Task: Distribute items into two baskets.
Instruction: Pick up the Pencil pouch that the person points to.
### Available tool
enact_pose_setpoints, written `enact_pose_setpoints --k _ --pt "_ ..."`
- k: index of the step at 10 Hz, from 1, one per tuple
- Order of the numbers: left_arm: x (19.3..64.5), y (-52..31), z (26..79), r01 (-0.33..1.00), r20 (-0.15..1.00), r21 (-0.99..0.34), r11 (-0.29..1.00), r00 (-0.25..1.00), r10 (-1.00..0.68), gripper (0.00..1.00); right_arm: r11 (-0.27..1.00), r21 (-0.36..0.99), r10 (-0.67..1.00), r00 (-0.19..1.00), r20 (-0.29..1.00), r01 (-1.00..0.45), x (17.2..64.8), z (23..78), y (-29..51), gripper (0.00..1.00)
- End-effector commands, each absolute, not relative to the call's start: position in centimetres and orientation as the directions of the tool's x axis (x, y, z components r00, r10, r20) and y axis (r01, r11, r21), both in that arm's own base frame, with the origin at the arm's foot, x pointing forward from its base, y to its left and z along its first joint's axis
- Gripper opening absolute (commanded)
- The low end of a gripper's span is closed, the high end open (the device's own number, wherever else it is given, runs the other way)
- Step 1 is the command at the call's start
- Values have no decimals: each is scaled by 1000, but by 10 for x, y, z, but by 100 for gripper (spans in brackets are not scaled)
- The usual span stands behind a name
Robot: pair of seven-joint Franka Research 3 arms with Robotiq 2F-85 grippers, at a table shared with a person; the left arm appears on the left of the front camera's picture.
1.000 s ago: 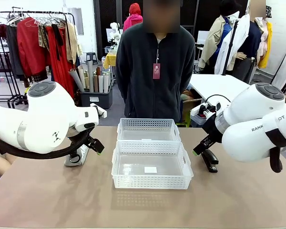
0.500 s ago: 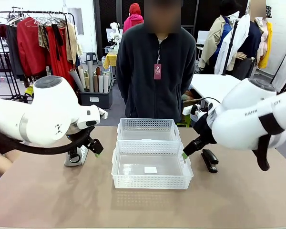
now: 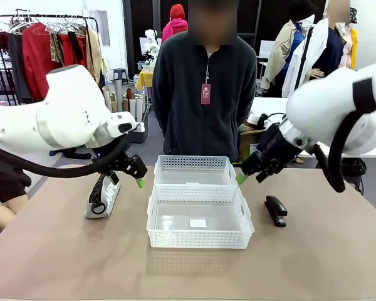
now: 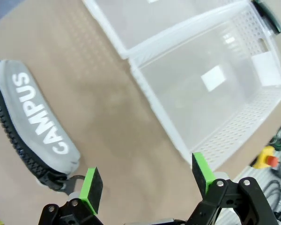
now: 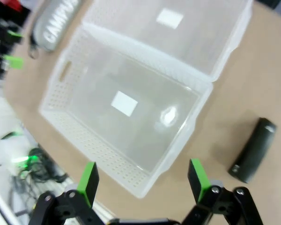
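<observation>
The grey "CAMPUS" pouch lies on the table left of the two baskets, and it sits at the left in the left wrist view. My left gripper hovers open above the table between the pouch and the baskets, holding nothing. The black stapler lies right of the near basket. My right gripper hangs open and empty by the right end of the far basket, up and left of the stapler. Both baskets hold no items; a white sticker marks the near one's floor.
A person in a dark fleece stands at the far side of the table behind the baskets, hands out of sight. Bare tabletop stretches in front of the near basket. Clothes racks and another table stand farther back.
Both arms have lifted. The left gripper rose and moved right, away from the pouch. The right gripper swung up and left from beside the stapler toward the far basket's right end. Both stayed open.
</observation>
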State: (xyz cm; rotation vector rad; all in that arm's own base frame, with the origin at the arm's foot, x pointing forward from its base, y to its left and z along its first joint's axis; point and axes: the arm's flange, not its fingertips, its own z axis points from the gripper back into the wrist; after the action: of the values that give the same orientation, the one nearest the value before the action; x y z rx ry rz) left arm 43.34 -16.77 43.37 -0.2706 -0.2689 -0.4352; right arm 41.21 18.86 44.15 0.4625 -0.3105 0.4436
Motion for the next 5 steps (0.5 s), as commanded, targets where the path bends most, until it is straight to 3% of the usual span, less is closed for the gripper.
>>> enact_pose_setpoints --k 1,2,3,5 --pt "444 -149 439 427 307 -337 839 892 -331 100 765 492 266 899 349 -417 436 446 170 100" --pt "447 -144 440 412 311 -387 825 900 -304 100 745 540 234 911 339 -392 442 449 163 100" --pt "446 -142 439 423 340 -350 836 889 -308 100 770 489 220 890 398 -409 443 447 160 100" --pt "441 -156 444 419 307 -331 845 895 -324 100 778 483 256 905 340 -402 429 453 170 100"
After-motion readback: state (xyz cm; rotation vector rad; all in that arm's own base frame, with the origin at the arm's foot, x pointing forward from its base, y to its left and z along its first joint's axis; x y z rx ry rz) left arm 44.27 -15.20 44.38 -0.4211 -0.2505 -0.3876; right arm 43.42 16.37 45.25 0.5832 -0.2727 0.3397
